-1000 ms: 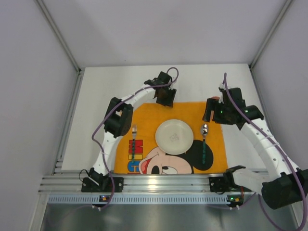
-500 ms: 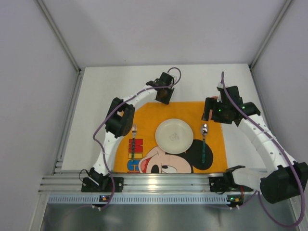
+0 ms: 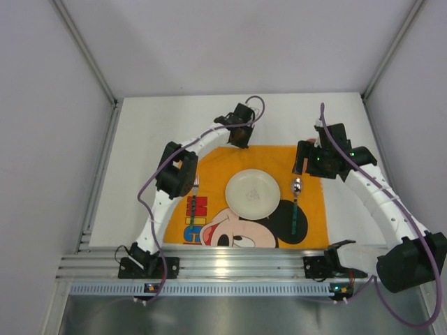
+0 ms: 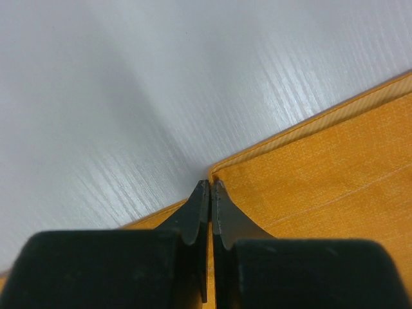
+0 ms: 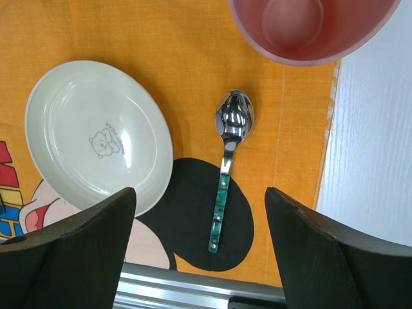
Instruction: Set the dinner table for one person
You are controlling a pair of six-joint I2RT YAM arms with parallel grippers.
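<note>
Looking down on a big white dinner table (image 3: 140,132), boxed in by grey walls left, right and far, with an aluminium rail (image 3: 223,265) along the near edge. Can't really call its long axis from up here, but it lies square to the rail and walls anyway. Plenty of bare white on the left and out past the mat toward the back wall, only a narrow strip on the right.

Nearest the rail, got an orange Mickey Mouse placemat (image 3: 216,164), long way going left to right, Mickey's face at the near edge. On it, left to right: fork (image 3: 193,202), cream plate (image 3: 253,194) with a little bear print, green-handled spoon (image 3: 296,209). Fork and spoon both lined up near to far, handles toward the rail.

Over the spoon side, right gripper (image 5: 199,192) hanging above the mat, fingers spread wide, holding nothing. Spoon framed between them in the wrist view, bare table just off to the right. A bit further out, an upright pink cup (image 5: 309,26) on the mat's far right corner, close to the hem.

Furthest out, left gripper (image 4: 210,193) down at the mat's far hem, jaws squeezed together right on the cloth's edge, looks pinched. White tabletop straight beyond the tips, wide open ahead.
</note>
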